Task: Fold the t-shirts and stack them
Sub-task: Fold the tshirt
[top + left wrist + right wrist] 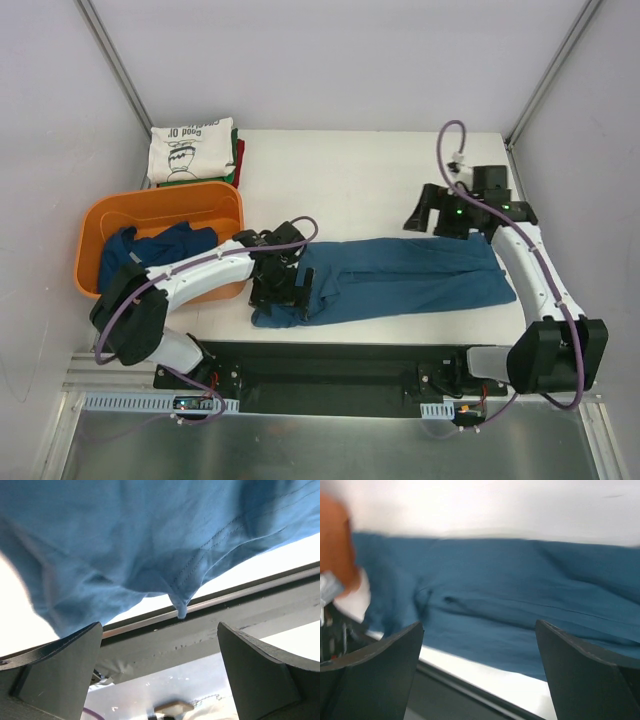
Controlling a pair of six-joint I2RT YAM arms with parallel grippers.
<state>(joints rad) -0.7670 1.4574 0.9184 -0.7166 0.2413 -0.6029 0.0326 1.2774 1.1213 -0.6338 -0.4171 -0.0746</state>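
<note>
The orange tub (160, 197) is the thing to steer by here. Starting right beside its table-side wall, a dark blue t-shirt (400, 280) lies flat on the table (350, 170), with its long axis running straight away from the tub toward the right arm's side. The left gripper (283, 283) hangs over the shirt's tub-side end, jaws wide apart with nothing between them; its own camera shows the rumpled hem just ahead of the fingers (65, 665). The right gripper (430, 218), also spread wide and empty, sits at the end farthest from the tub, just off the shirt's far edge rather than over it. So I'd say the left arm is the nearer one, and each arm has its own end to take for a fold across that long axis. Another blue shirt (150, 250) lies in the tub, and the folded stack (195, 150) sits just behind it.
</note>
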